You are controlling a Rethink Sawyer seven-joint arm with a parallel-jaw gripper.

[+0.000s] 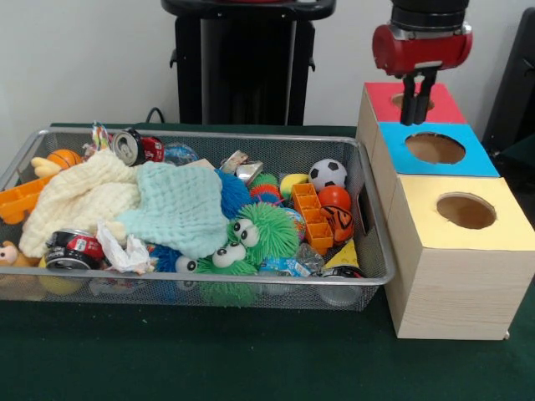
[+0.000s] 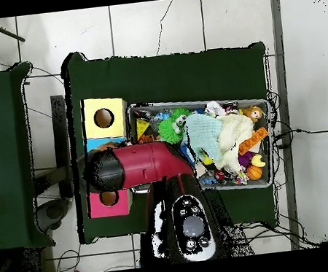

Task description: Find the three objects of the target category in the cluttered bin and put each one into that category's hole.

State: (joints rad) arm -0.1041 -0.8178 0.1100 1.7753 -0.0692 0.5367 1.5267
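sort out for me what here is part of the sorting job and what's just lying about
Part of the job:
wire bin
red box
blue box
yellow box
gripper, hanging over the blue box

Just clutter, as far as can be told:
cream cloth
mint cloth
green furry toy
soccer ball

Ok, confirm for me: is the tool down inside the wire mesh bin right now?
No, the tool hangs over the blue-topped wooden box beside the wire mesh bin.
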